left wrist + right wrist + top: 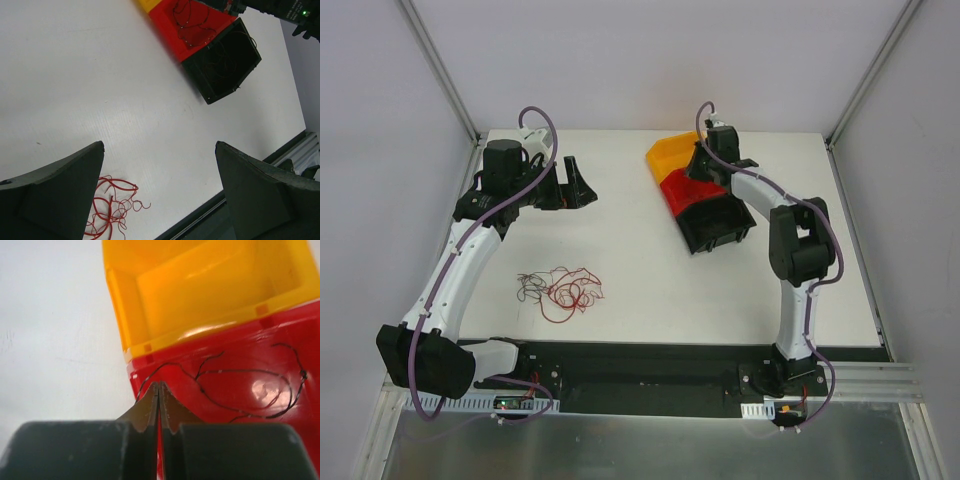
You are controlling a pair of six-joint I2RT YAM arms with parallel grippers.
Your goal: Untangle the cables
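Over the red open-top plastic bin (220, 342), at 1 o'clock from counter centre: right pincer (159, 402) has its jaws pressed together, tips just inside the bin's near rim. A thin dark curly wire (240, 371) lies on the red bin's floor, and one end runs up to the tips. Can't tell if it's pinched or just passing beside them.

My read: bins are sorting slots, one wire colour each. The yellow open-top plastic bin (200, 290), at 11 o'clock from the red one, shows bare in the wrist view. The black open-top plastic bin (200, 75), at 5 o'clock from the red one, seems to hold a faint thin wire.

Left pincer (159, 197) is spread wide with nothing in it, hanging high at 10 o'clock over the white counter (650, 270). Probably held there to stay out of the right arm's way while overlooking the pile.

The tangle of thin red and dark curly wires (563, 288) sits on the counter at 7 o'clock, well apart from the bins, on the left arm's side. It looks knotted, so partway at best.

Next pick wants one free loop at the pile's edge. Risk: the whole clump drags along.
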